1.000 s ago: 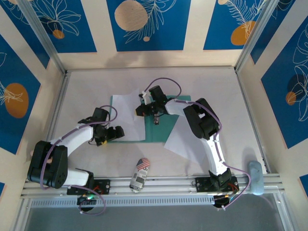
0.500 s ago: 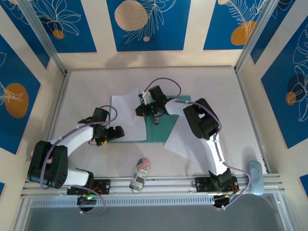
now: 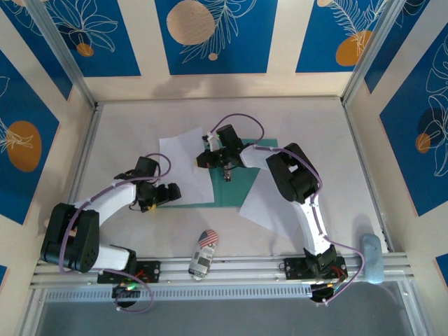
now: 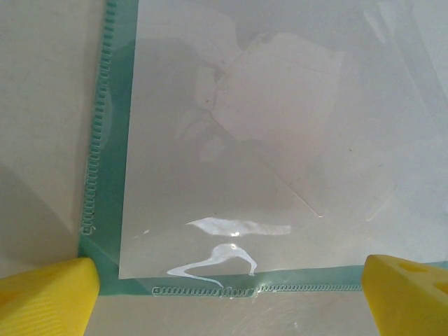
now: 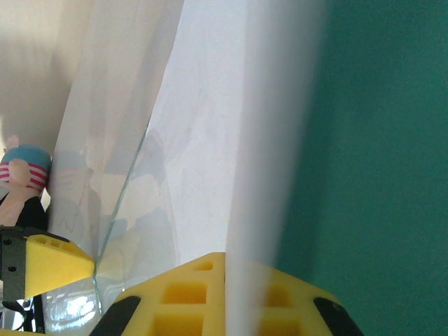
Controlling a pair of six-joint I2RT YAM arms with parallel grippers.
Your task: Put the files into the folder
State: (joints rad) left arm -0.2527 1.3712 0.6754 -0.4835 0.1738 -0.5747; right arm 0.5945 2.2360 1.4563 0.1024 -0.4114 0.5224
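Observation:
The teal-green folder (image 3: 234, 192) lies flat mid-table. One white file (image 3: 183, 164) covers its left part, and its right edge is pinched upright between my right gripper's (image 3: 227, 175) shut yellow fingers (image 5: 189, 294). In the right wrist view that file (image 5: 203, 140) rises from my right gripper (image 5: 227, 294), with the folder (image 5: 378, 175) to its right. The other file (image 3: 269, 199) lies partly on the folder's right edge. My left gripper (image 3: 166, 194) stands open over the folder's near-left corner (image 4: 112, 210). Its fingertips (image 4: 42, 294) straddle that corner, and the file (image 4: 266, 140) there looks glossy.
A toy car (image 3: 203, 253) with a flag roof sits near the front rail. A pale blue object (image 3: 371, 257) rests at the rail's right end. Walls enclose the table on three sides. Bare tabletop (image 3: 140, 119) lies behind and left of the folder.
The file held by my right gripper has swung slightly back and left, and its far corner now reaches past the folder's far edge. The left arm has not moved.

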